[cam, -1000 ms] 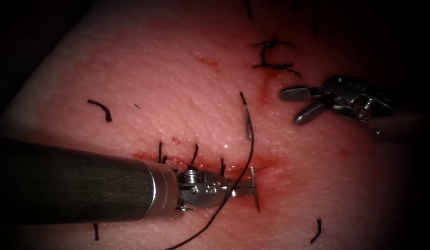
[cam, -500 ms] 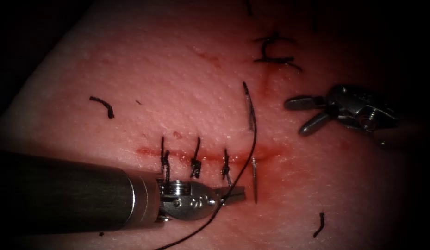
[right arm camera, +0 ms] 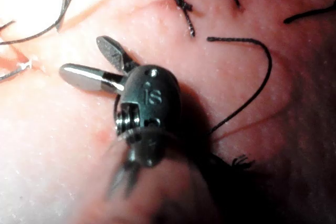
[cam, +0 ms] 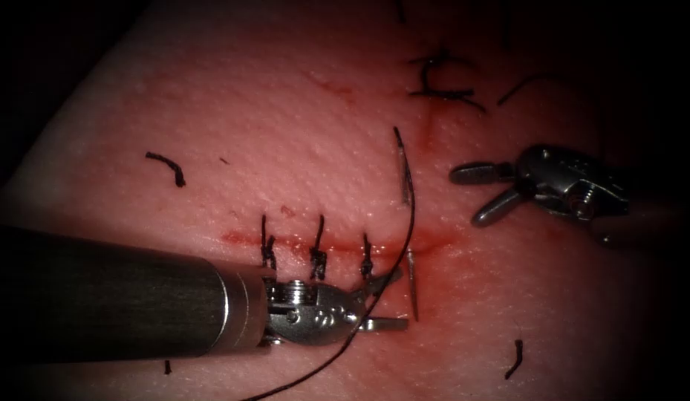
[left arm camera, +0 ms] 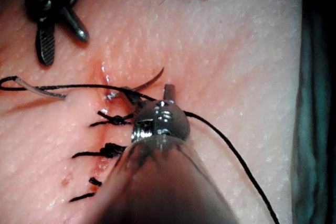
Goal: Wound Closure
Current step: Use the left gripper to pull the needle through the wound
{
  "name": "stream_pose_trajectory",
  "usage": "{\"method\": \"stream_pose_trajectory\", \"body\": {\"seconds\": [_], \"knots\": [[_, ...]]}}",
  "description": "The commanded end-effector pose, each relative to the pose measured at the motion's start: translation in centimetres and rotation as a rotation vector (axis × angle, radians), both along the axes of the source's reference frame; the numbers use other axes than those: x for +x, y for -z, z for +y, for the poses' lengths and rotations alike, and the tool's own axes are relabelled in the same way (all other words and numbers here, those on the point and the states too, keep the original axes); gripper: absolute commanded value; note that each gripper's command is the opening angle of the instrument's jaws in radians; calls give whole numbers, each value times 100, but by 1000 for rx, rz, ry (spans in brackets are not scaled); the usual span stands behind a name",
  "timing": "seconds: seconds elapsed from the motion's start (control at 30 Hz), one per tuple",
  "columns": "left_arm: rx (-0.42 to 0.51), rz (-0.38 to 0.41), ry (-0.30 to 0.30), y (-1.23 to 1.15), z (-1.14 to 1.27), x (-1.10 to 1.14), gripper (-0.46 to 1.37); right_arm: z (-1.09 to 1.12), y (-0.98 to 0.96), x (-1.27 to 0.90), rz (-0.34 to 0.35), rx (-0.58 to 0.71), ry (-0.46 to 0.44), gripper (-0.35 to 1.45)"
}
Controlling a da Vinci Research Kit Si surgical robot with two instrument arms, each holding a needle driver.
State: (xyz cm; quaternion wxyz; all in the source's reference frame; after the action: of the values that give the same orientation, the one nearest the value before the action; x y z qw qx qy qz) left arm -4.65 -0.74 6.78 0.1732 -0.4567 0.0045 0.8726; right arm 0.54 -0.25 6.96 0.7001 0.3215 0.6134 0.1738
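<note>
Both the left tool point(cam: 387, 301) and right tool point(cam: 480, 195) gape empty; needle point(cam: 412, 284) sits through the cut point(cam: 337, 243) in the tissue point(cam: 233, 111)

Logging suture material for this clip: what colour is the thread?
Black. The thread shows best in the endoscope view, running dark across the pink tissue.

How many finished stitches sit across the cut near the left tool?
3 stitches along the cut: one leftmost, one in the middle, one nearest the needle. The left tool may hide more.
</note>
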Motion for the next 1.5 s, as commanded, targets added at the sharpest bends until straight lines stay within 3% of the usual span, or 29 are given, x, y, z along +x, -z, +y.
{"method": "stream_pose_trajectory", "body": {"seconds": [0.03,0.27,0.57,1.0,1.1,1.13,1.23,1.5], "knots": [[-9,-15,-4,0,2,0,59,0,-1,0,0,-1,2,114],[-39,-97,-50,-6,13,-7,80,-4,-7,-1,0,-8,3,113],[-64,-129,-84,-23,23,-25,87,-10,-8,-5,0,0,4,111],[-8,-137,-82,-52,22,-24,41,-14,-9,-6,4,22,-3,105],[42,-131,-82,-55,20,-20,-30,-15,-9,-7,4,28,-6,103],[59,-133,-77,-56,20,-19,-35,-15,-9,-7,4,28,-6,102],[110,-146,-54,-57,21,-17,-35,-16,-8,-6,8,29,-10,99],[360,-227,32,-54,26,-12,-35,-20,-5,-6,14,49,-18,92]]}}
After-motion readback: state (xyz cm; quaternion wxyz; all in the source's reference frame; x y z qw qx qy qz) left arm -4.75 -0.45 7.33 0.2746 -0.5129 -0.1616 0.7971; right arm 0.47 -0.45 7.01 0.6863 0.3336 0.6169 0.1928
